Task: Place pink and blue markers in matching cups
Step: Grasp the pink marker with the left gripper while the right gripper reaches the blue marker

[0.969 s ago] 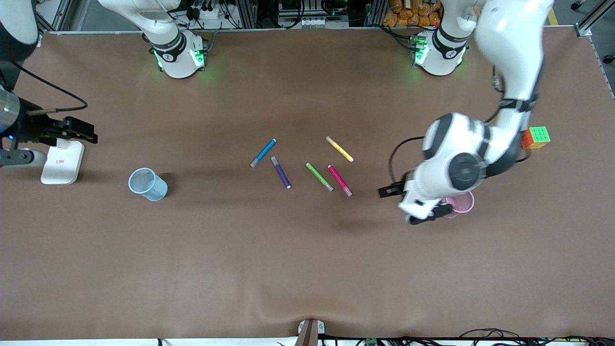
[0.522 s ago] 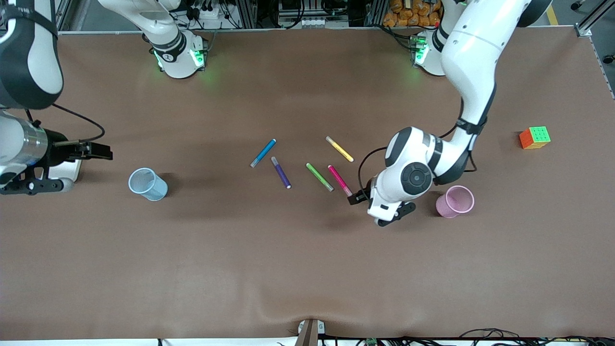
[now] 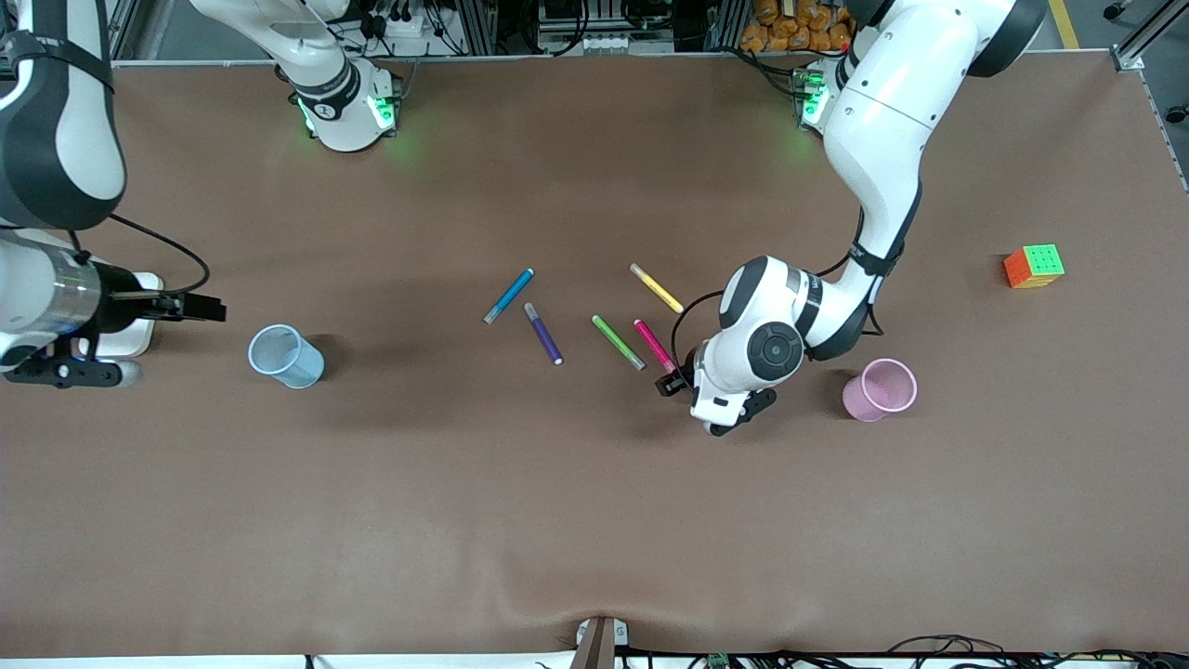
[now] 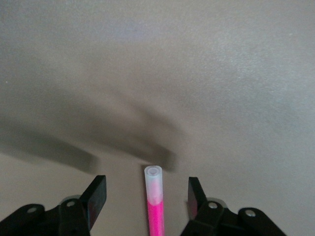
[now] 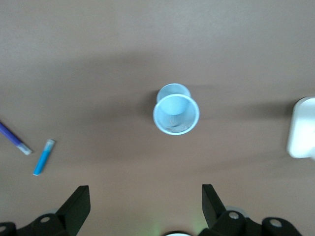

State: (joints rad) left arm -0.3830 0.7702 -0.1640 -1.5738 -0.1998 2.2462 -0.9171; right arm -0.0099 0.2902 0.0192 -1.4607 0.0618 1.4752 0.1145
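The pink marker (image 3: 653, 344) lies among the pens at mid-table, its clear cap end pointing to the front camera. My left gripper (image 3: 671, 381) is down over that cap end. In the left wrist view the pink marker (image 4: 155, 196) lies between the fingers of the left gripper (image 4: 146, 181), which is open, with a gap on each side. The pink cup (image 3: 880, 390) stands beside it toward the left arm's end. The blue marker (image 3: 509, 295) lies untouched. My right gripper (image 3: 200, 307) hovers open beside the blue cup (image 3: 285, 356), empty; its wrist view shows the blue cup (image 5: 175, 114) and the blue marker (image 5: 43, 157).
A purple pen (image 3: 543, 334), a green pen (image 3: 618, 342) and a yellow pen (image 3: 656, 288) lie close to the two markers. A colour cube (image 3: 1034, 266) sits toward the left arm's end. A white block (image 3: 141, 342) lies under the right arm's wrist.
My left arm has swung from over the pink cup to the pink marker's cap end, and its fingers have drawn closer together. The right gripper has moved a little toward the blue cup.
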